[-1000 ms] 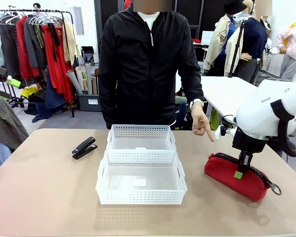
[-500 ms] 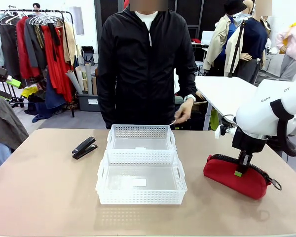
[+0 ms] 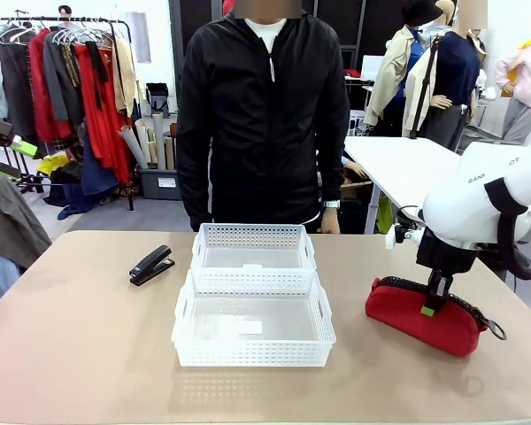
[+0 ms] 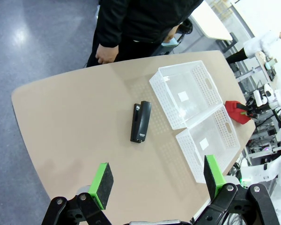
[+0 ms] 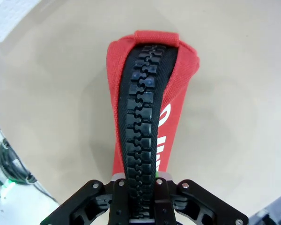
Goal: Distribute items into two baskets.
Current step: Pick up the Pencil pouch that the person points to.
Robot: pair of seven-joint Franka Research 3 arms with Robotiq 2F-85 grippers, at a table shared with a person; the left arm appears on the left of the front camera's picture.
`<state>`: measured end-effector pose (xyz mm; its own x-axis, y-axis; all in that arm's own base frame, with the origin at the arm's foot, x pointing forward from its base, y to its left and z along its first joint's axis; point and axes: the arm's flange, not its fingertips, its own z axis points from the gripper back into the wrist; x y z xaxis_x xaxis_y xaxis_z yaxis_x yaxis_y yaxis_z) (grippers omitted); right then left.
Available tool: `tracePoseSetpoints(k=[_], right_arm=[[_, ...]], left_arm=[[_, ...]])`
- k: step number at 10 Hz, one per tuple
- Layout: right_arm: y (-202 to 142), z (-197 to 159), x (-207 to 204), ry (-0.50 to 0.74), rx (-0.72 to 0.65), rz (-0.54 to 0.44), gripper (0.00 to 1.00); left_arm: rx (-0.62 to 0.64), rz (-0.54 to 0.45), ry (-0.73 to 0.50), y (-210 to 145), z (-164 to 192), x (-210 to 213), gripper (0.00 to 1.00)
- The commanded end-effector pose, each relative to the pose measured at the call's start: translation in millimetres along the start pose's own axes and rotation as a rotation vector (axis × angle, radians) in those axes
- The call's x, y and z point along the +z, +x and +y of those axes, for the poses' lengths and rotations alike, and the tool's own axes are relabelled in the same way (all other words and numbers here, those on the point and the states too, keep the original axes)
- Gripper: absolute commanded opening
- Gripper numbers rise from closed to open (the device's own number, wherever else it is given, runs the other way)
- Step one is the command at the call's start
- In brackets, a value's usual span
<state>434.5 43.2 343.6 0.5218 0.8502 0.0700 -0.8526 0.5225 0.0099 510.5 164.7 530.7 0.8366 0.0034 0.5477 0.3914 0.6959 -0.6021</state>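
The right gripper [image 3: 429,308] pinches the red pouch [image 3: 396,312] by its zipper ridge at lower right, the left gripper [image 4: 157,180] gapes wide on nothing, and with the stapler [image 3: 150,264] lying centre-left and both central baskets [image 3: 248,354] empty, all sorting seemingly remains.

Little print to read: part-words on one arm

In the front view the white shell of the right arm [image 3: 491,188] bears dark capitals, of which "RAN" and, farther along, "OT" can be made out. The red pouch [image 5: 177,89] carries white lettering beside its zipper, half hidden and not readable. The white stickers in the near basket [image 3: 252,352] and the far basket [image 3: 252,235], and a small label on the stapler [image 4: 140,121], are too small to read.
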Motion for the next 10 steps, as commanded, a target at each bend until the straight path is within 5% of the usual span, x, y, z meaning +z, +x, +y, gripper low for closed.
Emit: tracePoseSetpoints(k=[1,10], right_arm=[[-1,-7,19,-0.004,0.107,0.029,0.00],[4,-11,145,-0.066,0.281,-0.038,0.00]], left_arm=[[0.002,-0.009,-0.006,0,0,1,1.00],[0.002,-0.009,-0.006,0,0,1,1.00]])
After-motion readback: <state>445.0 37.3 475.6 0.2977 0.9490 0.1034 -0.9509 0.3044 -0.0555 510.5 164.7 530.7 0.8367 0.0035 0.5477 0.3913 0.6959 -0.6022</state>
